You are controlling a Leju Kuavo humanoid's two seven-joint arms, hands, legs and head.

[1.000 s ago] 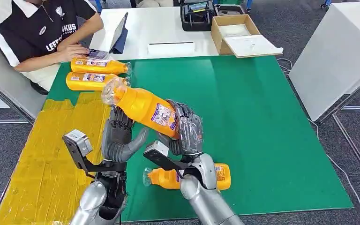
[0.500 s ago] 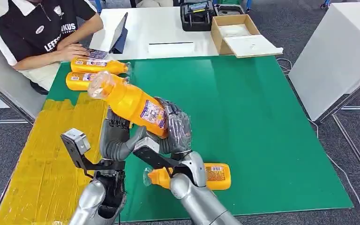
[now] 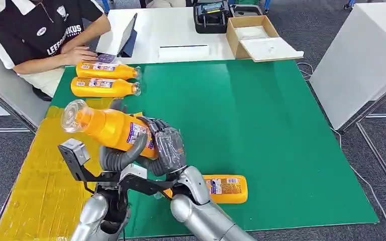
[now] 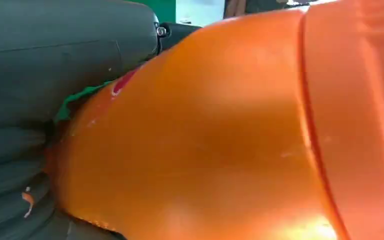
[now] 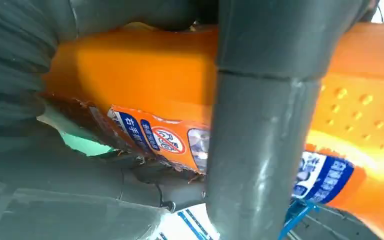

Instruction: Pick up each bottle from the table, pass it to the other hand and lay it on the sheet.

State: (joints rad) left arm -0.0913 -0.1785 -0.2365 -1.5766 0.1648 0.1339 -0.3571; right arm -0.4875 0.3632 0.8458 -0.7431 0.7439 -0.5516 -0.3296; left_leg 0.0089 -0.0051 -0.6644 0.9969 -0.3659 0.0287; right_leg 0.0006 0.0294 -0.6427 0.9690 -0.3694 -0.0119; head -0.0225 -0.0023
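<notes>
- Four orange bottles are in play, and the one being carried (image 3: 111, 128) sits above the boundary between the yellow sheet (image 3: 40, 170) and the green mat (image 3: 261, 130), its clear cap end aimed out over the yellow.
- Left hand (image 3: 114, 159): its thick thumb curves up against the underside of that bottle, and the left wrist view has orange plastic pressed close against grey fingers (image 4: 15, 200). Whether it truly grips or merely cradles, I cannot tell.
- Right hand (image 3: 165, 145): wrapped round the labelled base end, a finger (image 5: 252, 150) crossing the bottle's body, so it is clamped on the bottle.
- Judged stage: the handover, with both hands on one bottle.
- Risk one: if the right hand lets go before the left has closed properly, the smooth bottle could roll off the thumb and drop, possibly onto the mat instead of the sheet.
- Risk two: the hold is at the base, the long neck end unsupported, so it may tip cap-down on release.
- Further right, a fourth bottle (image 3: 226, 189) lies on the mat just beside the right arm; a swing of that forearm could knock it rolling.
- Two bottles (image 3: 103, 79) lie side by side at the far edge, near a seated person (image 3: 45, 35).
</notes>
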